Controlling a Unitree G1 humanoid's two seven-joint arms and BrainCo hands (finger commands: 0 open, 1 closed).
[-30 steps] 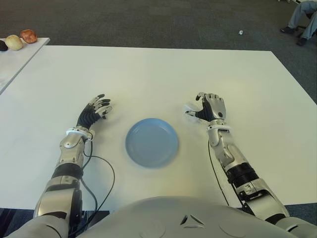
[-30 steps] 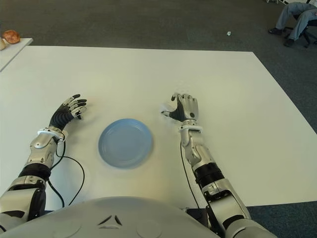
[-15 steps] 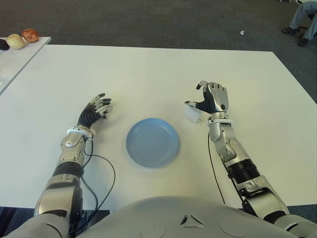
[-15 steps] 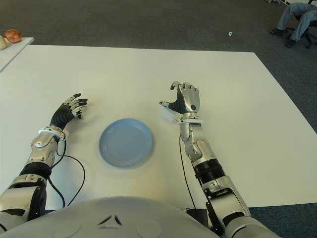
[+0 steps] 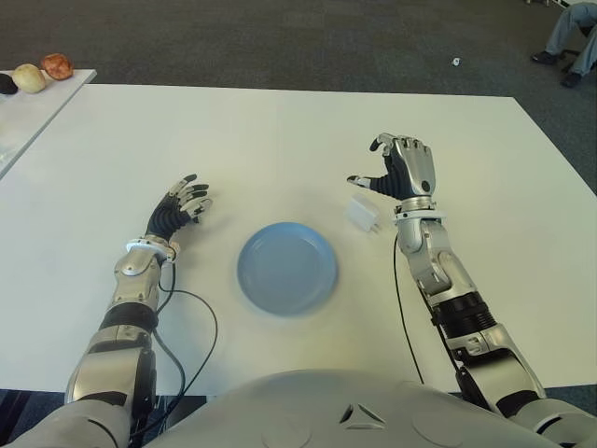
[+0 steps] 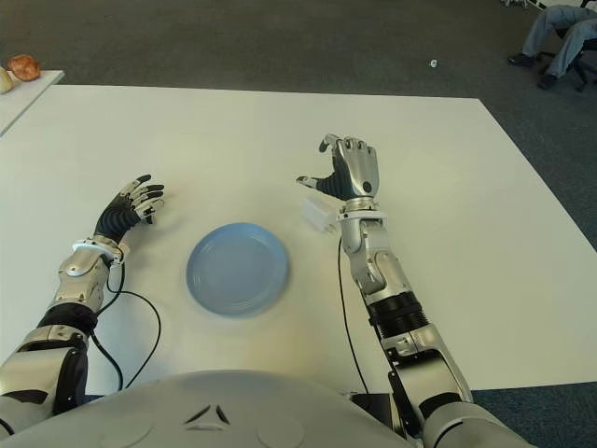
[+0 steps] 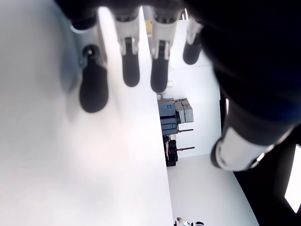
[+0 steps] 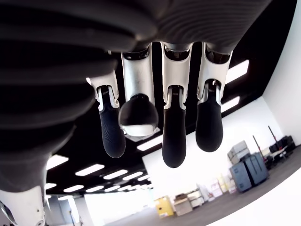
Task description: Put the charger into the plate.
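The white charger [image 5: 362,216] lies on the white table [image 5: 280,140], just right of the round blue plate [image 5: 286,268], which holds nothing. My right hand [image 5: 375,168] hovers just beyond the charger, palm turned to the left and thumb pointing over it. Its fingers [image 8: 174,136] are relaxed and hold nothing in the right wrist view. My left hand [image 5: 183,203] shows on the table left of the plate. Its fingers [image 7: 127,70] are loosely extended above the bare tabletop with nothing in them.
A second table at the far left carries a few round food items [image 5: 42,73]. A black cable [image 5: 201,327] loops by my left forearm. A seated person's legs [image 5: 571,37] show on the dark carpet at the top right.
My right hand has lifted almost straight up, off the charger, which now shows uncovered on the table beside the plate. The left hand has not moved.
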